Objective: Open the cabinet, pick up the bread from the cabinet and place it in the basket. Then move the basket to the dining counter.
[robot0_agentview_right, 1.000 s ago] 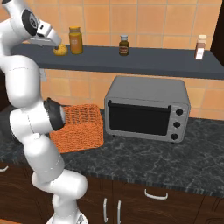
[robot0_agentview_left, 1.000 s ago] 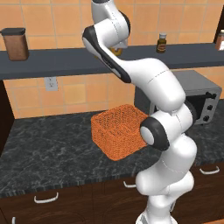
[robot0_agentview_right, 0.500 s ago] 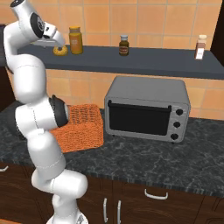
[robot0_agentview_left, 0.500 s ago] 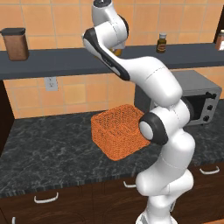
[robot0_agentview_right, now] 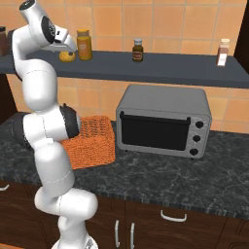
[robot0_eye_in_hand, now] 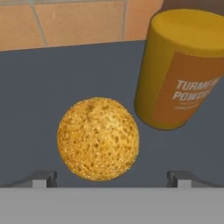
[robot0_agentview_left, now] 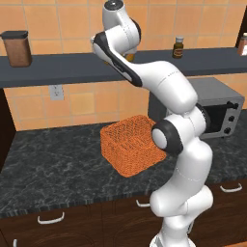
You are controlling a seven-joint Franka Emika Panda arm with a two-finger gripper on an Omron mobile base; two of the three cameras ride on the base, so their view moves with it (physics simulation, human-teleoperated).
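The bread [robot0_eye_in_hand: 98,138] is a round golden lump with a rough, porous crust; in the hand view it sits at the lower centre, on the smooth dark grey shelf [robot0_eye_in_hand: 43,87]. Just beside it, at the upper right of that frame, stands a yellow cylindrical jar [robot0_eye_in_hand: 186,70] with an orange label reading "TURMERIC POWDER" in part. The gripper [robot0_eye_in_hand: 111,178] has its two dark fingertips [robot0_eye_in_hand: 40,179] spread wide apart at the bottom corners, the bread between them and not touched. In the right base view the bread [robot0_agentview_right: 67,56] lies at the upper left, on the shelf next to the jar [robot0_agentview_right: 84,44]. The basket [robot0_agentview_left: 131,150], square, orange and of woven mesh, stands in the middle of the left base view on the black speckled countertop [robot0_agentview_left: 53,164]. A grey metal microwave oven [robot0_agentview_right: 165,120] stands to its right. The wall [robot0_agentview_right: 160,19] is of orange tiles.
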